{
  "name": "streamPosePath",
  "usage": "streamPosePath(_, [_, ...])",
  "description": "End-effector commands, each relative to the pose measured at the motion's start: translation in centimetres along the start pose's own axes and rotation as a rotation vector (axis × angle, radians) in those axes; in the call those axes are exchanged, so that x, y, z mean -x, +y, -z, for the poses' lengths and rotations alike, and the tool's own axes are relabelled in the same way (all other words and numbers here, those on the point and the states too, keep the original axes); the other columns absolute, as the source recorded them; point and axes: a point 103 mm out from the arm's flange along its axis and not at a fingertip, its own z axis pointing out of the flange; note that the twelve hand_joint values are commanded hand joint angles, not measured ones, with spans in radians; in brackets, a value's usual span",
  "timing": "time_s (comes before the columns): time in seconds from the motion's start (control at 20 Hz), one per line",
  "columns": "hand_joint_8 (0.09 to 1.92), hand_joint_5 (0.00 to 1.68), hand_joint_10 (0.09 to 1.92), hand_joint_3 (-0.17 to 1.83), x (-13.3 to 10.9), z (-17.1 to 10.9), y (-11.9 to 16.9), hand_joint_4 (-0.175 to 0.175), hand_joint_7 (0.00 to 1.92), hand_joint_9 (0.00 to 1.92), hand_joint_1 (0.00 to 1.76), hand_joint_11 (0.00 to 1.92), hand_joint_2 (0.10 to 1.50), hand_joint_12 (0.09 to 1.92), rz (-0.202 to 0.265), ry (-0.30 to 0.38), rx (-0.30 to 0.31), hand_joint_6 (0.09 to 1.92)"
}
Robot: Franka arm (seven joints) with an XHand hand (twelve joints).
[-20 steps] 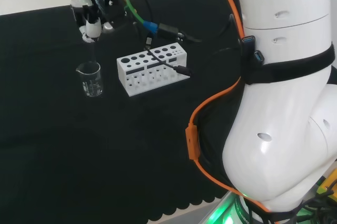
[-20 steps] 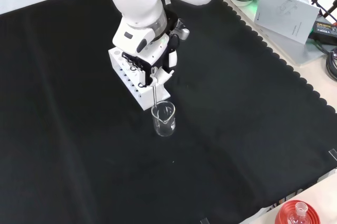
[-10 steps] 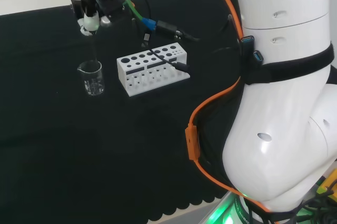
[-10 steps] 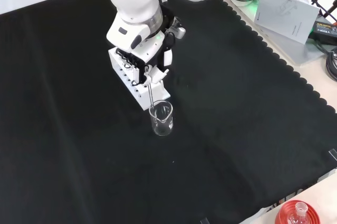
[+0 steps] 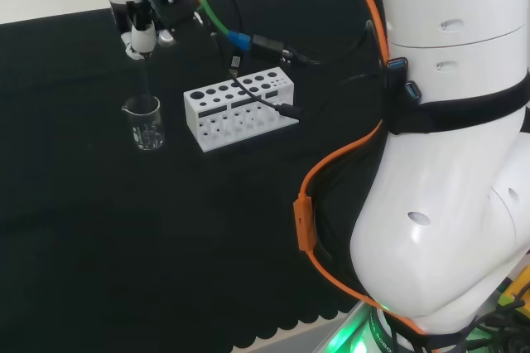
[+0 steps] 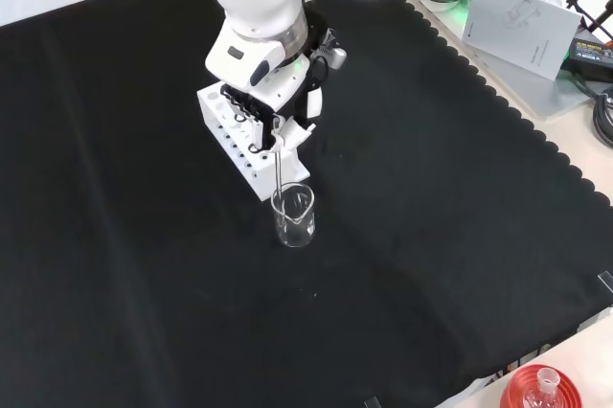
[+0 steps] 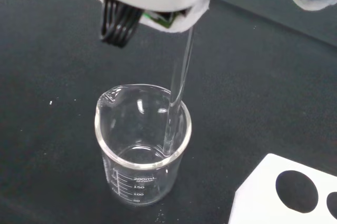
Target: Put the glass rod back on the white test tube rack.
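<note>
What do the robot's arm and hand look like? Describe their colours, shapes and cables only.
The arm is built of big, rounded, glossy white links, with a black band round one joint. An orange cable runs down along it, and green and black cables lead out toward the wrist. The hand is black and white, with white fingertips on dark mechanical parts.

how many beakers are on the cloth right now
1. The clear beaker stands just in front of the white test tube rack in the front view, below the hand, with the glass rod's lower end inside it. Clear ware is hard to spot, so another could go unseen.
</note>
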Motion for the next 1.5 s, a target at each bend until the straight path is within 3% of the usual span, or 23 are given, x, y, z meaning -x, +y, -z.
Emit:
streamPosePath(0.05, [0.26,1.17,0.09,0.86,-1.0,0.8,-1.2,-0.175,1.74,1.91,1.20,1.57,0.60,0.79,0.015,0.006,0.023,0.94])
streamPosePath(0.35, [0.26,1.17,0.09,0.86,-1.5,2.1,-2.6,-0.175,1.74,1.91,1.20,1.57,0.60,0.79,0.015,-0.015,0.037,0.94])
streamPosePath(0.4, [0.26,1.17,0.09,0.86,-1.6,2.3,-2.8,-0.175,1.74,1.91,1.20,1.57,0.60,0.79,0.003,-0.022,0.039,0.93])
streamPosePath(0.45, [0.26,1.17,0.09,0.86,-0.9,2.3,-3.4,-0.175,1.74,1.91,1.20,1.57,0.60,0.79,-0.073,-0.067,-0.007,0.93])
streamPosePath(0.5, [0.26,1.17,0.09,0.86,-1.2,2.6,-3.6,-0.175,1.74,1.91,1.20,1.57,0.60,0.79,-0.079,-0.080,-0.009,0.93])
streamPosePath(0.8, [0.26,1.17,0.09,0.86,-2.3,4.5,-4.4,-0.175,1.74,1.91,1.20,1.57,0.60,0.79,-0.040,-0.046,0.063,0.93])
streamPosePath(1.5, [0.26,1.17,0.09,0.86,1.5,7.8,-6.8,-0.175,1.74,1.91,1.20,1.57,0.61,0.79,-0.061,-0.026,0.146,0.93])
